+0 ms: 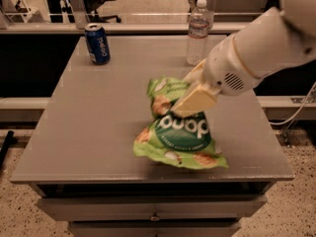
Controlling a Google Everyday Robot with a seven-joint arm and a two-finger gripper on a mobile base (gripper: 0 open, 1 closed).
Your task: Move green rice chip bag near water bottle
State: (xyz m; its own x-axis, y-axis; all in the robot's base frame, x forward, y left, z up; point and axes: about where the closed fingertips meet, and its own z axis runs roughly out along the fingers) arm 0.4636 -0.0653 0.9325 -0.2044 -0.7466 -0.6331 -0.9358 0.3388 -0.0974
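The green rice chip bag (180, 132) is a crinkly light-green pouch with a dark-green circle and white lettering. It hangs lifted off the grey table (98, 117), right of the middle, with its lower edge low over the top. My gripper (185, 98) is shut on the bag's upper part, its cream fingers (195, 98) pinching the crumpled foil. The water bottle (198, 32) is clear with a white cap and stands upright at the table's far edge, a little behind and above the gripper.
A blue soda can (97, 43) stands upright at the far left of the table. My white arm (261, 48) reaches in from the right. Drawers (153, 214) run under the table's front edge. Chair legs stand on the floor beyond.
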